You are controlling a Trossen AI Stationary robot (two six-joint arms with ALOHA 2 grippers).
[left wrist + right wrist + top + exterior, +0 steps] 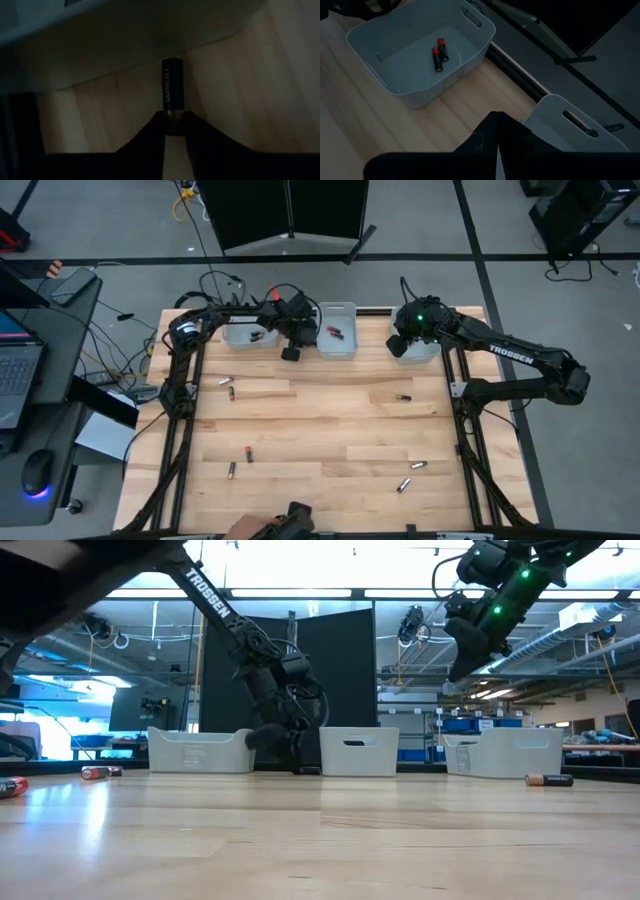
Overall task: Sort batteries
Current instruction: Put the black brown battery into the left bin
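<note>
One black Duracell battery (172, 95) is clamped between the fingertips of the left gripper (291, 352), low between two of three bins (336, 340). Seven batteries (403, 397) are scattered toward six o'clock. The right gripper (399, 346), fingers together, is held above the right-hand bin.

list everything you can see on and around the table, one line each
bins: three, translucent white, in a row along the far edge
batteries in middle bin: two, black with red ends
battery in left bin: at least one, dark
loose batteries: about seven, dark or silver-grey, scattered on the wood
table: one, light wood
laptop: one, on a side desk at left
left gripper: shut on a black Duracell battery, beside the left bin
right gripper: shut, raised over the right bin
</note>
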